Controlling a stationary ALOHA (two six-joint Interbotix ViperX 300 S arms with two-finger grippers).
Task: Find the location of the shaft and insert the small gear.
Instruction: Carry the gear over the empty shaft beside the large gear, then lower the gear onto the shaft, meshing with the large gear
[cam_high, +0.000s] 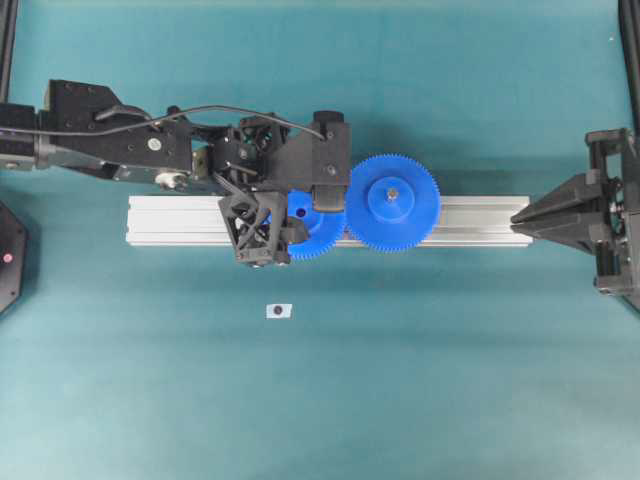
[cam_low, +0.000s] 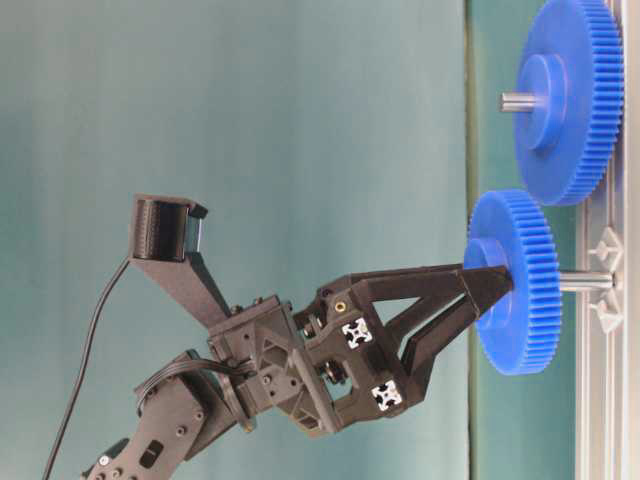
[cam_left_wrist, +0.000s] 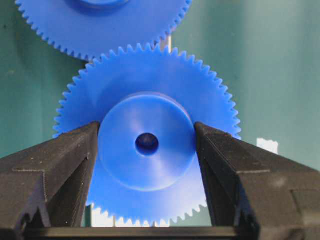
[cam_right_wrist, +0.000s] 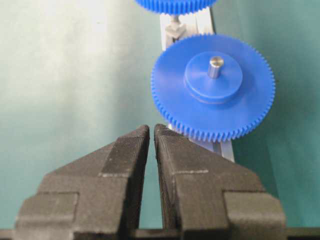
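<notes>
Over the aluminium bar (cam_high: 180, 222), the left gripper (cam_left_wrist: 146, 145) is clamping the small gear (cam_low: 515, 285) by its hub, partway onto the shaft (cam_low: 585, 281); pushing it home looks next. The right gripper (cam_right_wrist: 151, 145) is resting closed, empty.

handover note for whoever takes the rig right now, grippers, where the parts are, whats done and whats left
Left gripper: shut on the hub of the small gear, holding it over the aluminium bar.
Right gripper: shut and empty, parked at the bar's far end.
The shaft stands out of the bar; in the table-level view the small gear sits partway along it, with bare pin showing between gear and bar.
The large gear is already on its own pin, right beside the small one.
Done: shaft found, small gear started on.
Left: probably push it fully down, then open and withdraw the left gripper.
</notes>
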